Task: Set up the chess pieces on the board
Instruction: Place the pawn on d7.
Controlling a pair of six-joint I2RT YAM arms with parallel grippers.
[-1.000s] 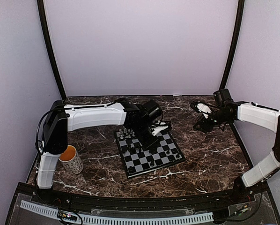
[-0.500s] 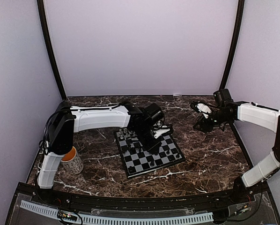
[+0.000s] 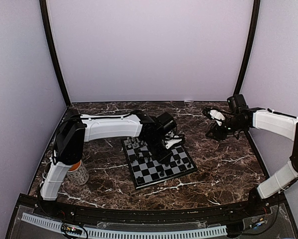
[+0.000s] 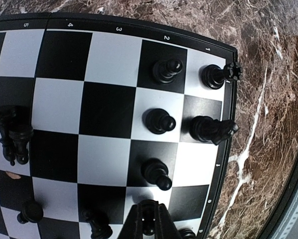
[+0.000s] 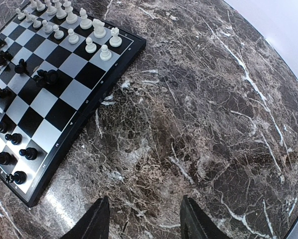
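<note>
The left gripper (image 4: 148,221) hangs low over the board (image 4: 64,55) in the middle of the table (image 5: 214,124). Its fingers are pressed almost together, as far as I can make out pinching a small black piece (image 4: 148,231) at the end of the row of black pawns (image 4: 160,121). The right gripper (image 5: 146,221) waits off to the side over bare marble, fingers spread and empty. I'd set the piece down upright in the middle of its square, let go gently and lift straight up, as the nearest pawn stands just beside it.
</note>
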